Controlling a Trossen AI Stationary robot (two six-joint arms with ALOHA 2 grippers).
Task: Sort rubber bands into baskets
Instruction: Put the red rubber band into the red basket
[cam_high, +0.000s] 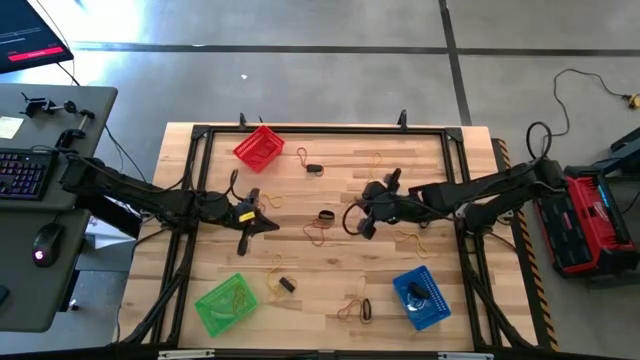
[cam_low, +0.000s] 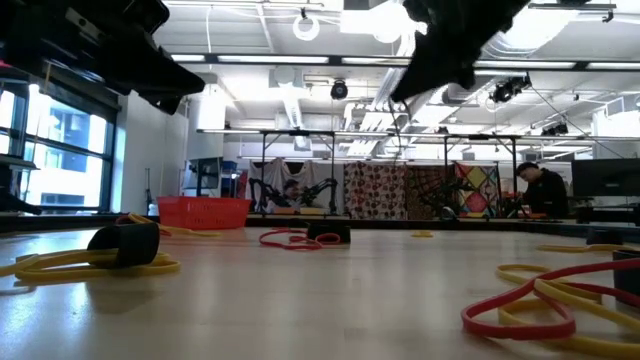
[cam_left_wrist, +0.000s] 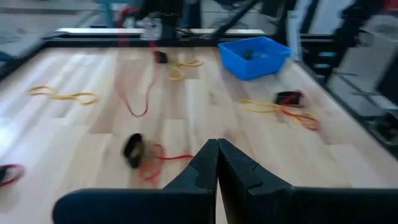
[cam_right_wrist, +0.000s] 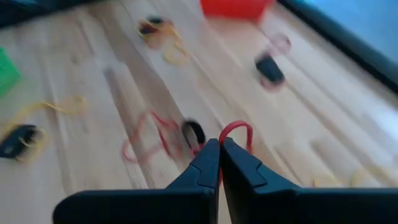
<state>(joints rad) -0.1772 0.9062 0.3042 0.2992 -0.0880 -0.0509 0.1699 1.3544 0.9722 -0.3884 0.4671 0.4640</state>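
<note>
**Rubber bands spread over the table, one red loop pinched by the right gripper**

Rubber bands (cam_high: 322, 232) lie scattered across the wooden table (cam_high: 330, 165), between the red basket (cam_high: 259, 147), green basket (cam_high: 226, 304) and blue basket (cam_high: 421, 296). The right gripper (cam_right_wrist: 219, 144) is raised near the table's middle, its fingers pressed together on a red rubber band (cam_right_wrist: 236, 130) that loops up between the tips. The left gripper (cam_left_wrist: 218, 144) is closed on nothing, above the left half.

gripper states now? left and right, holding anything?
Left gripper: shut, empty.
Right gripper: shut on a red band.
</note>
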